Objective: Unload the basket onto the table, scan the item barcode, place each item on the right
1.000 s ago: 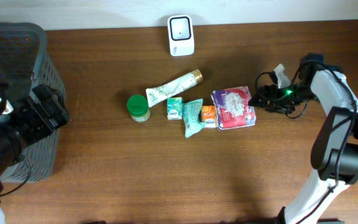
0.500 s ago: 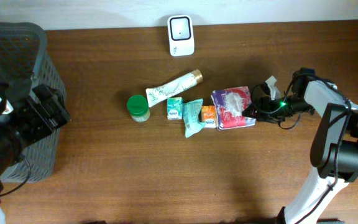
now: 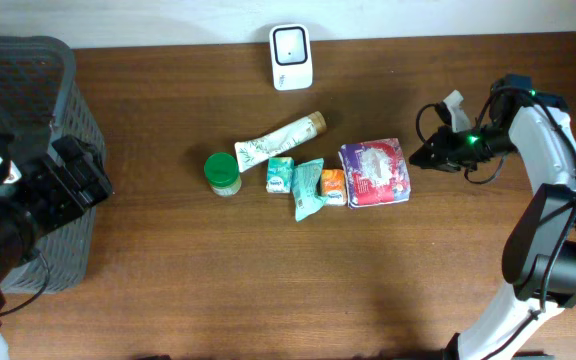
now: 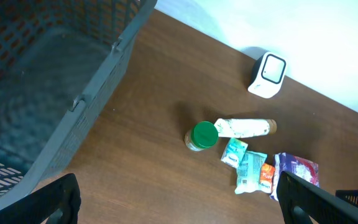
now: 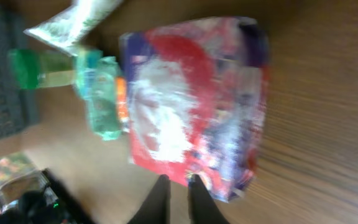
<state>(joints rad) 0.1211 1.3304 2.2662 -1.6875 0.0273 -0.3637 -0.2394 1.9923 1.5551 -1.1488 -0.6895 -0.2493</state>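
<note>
Item: red-and-purple packet [image 3: 375, 172], lying flat on the brown table [image 3: 268, 270] at the right end of the central cluster and keeping the place it held a second ago. Right gripper [image 3: 420, 158]: hovering just beside the packet's right edge, having drawn back up and to the right from the packet's lower right corner, where it was sitting half a second ago. In the right wrist view its two dark fingers [image 5: 159, 198] are standing close together with only a slim gap, tips at the packet's near edge. The blur is leaving it unclear whether they are pinching that edge or only meeting it. Orange box [image 3: 335, 186]: lying against the packet's left side, unmoved. Teal sachet [image 3: 309, 189] and small teal carton [image 3: 281, 174]: lying just left of the box, unmoved. Pale tube [image 3: 280, 141]: lying slantwise above them. Green-capped jar [image 3: 222, 172]: standing at the cluster's left end. White scanner [image 3: 291, 56]: standing at the table's far edge, well apart from the packet and staying where it was. Dark mesh basket [image 3: 38, 60]: sitting at the table's left end. Left gripper [image 4: 179, 186]: hanging beside the basket with fingers spread wide and holding nothing, its position unchanged.
</note>
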